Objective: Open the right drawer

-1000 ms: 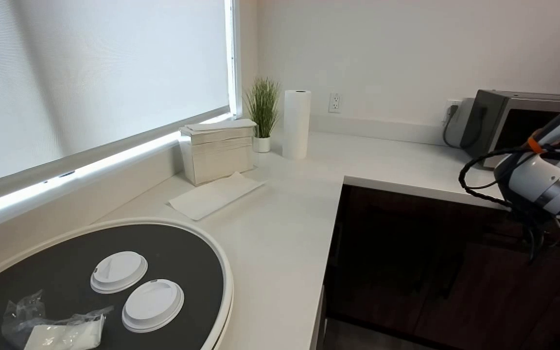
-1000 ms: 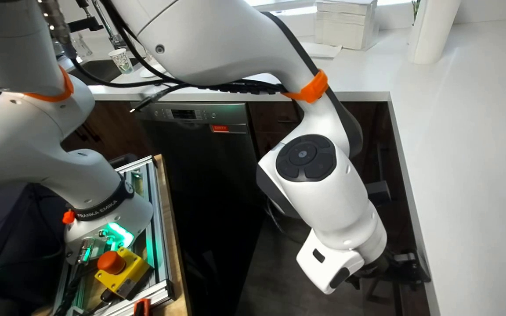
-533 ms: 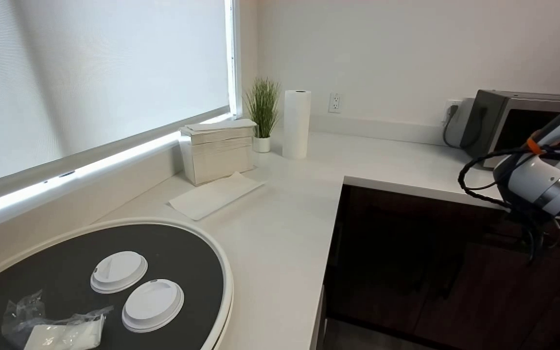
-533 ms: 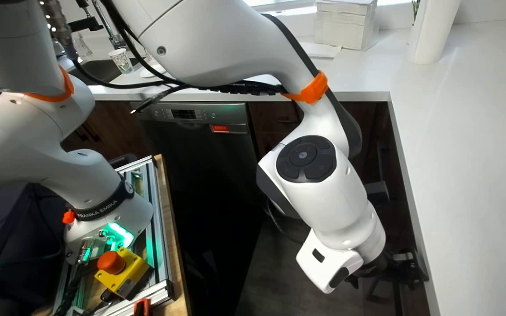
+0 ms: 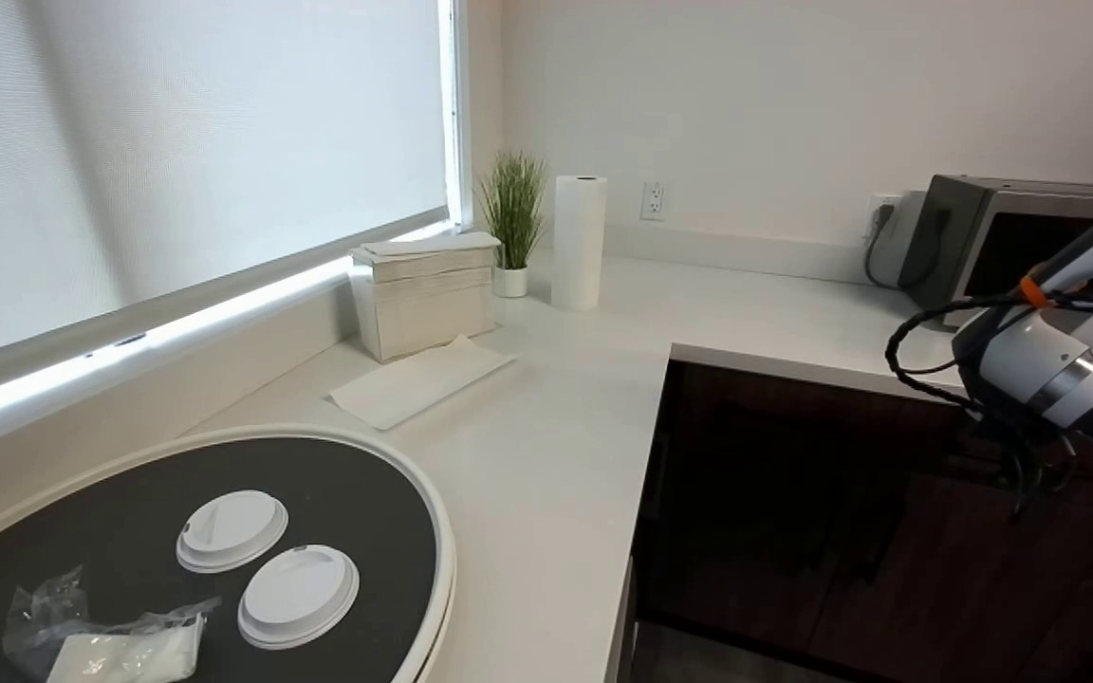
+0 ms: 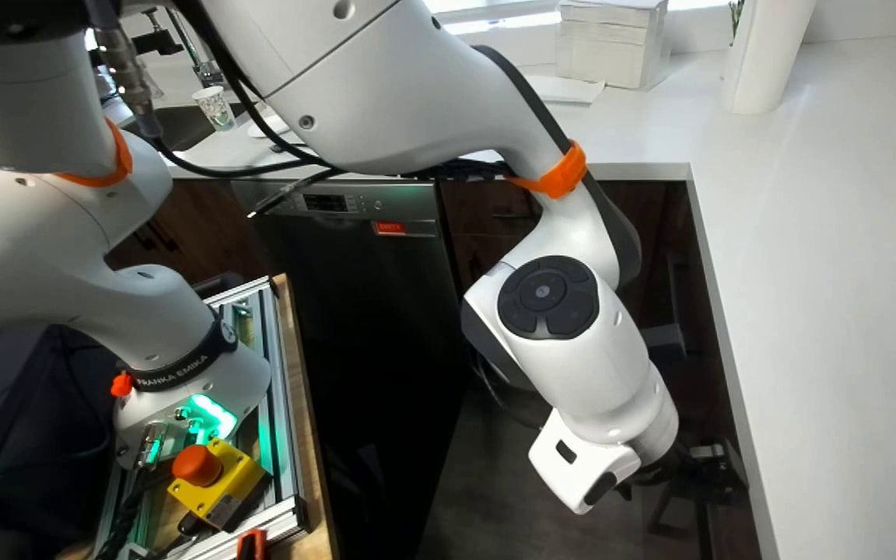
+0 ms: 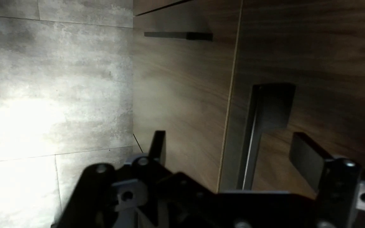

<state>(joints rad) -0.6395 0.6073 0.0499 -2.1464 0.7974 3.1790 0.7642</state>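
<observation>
One dark-handled drawer front (image 7: 334, 63) just beyond the widely spread end effector (image 7: 231, 144)

The gripper (image 7: 230, 138) hides part of the drawer handle (image 7: 252, 148); the microwave (image 5: 954, 228) is cropped.

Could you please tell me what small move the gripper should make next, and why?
I would probably ease the gripper slowly toward the drawer: in the wrist view the jaws stand open and the handle shows between the fingers, ungripped; depth is hard to judge.
</observation>
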